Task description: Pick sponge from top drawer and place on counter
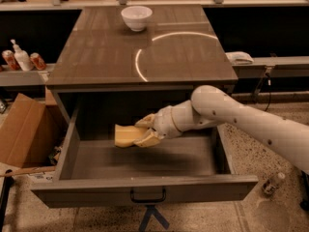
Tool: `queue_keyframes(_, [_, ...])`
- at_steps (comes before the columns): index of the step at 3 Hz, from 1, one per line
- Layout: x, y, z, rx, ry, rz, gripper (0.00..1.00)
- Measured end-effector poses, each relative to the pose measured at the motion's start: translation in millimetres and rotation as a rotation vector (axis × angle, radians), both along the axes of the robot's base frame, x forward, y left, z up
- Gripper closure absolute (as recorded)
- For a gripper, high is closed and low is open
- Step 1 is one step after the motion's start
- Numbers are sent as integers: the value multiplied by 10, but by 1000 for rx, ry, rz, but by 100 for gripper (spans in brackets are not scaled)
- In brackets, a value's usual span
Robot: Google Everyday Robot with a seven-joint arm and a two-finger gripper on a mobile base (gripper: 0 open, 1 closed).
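The hand (143, 132) clasps one end of the sponge (124, 135) inside the open top drawer (145, 186).

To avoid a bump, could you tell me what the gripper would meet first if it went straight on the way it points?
The gripper, shut on the sponge inside the drawer, points toward the picture's left. Going straight on, it would probably meet the drawer's left wall first, sponge leading.

One end effector (141, 132) in drawer (145, 183), one sponge (124, 135), one bowl (136, 17), two cans (8, 59) (37, 61).
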State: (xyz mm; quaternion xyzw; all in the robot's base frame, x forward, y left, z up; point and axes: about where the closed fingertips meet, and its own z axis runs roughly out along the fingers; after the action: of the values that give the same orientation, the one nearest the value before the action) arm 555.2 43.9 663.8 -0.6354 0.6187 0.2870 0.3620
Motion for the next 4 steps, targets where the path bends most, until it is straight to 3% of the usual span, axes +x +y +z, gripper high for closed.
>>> queue_keyframes(2, [-181,-841,540,56,-116,-145,100])
queue_keyframes(3, [-181,-842,542,56,-117,-145,100])
queue_keyframes(4, [-160,-892,666,68,-152,-150,100])
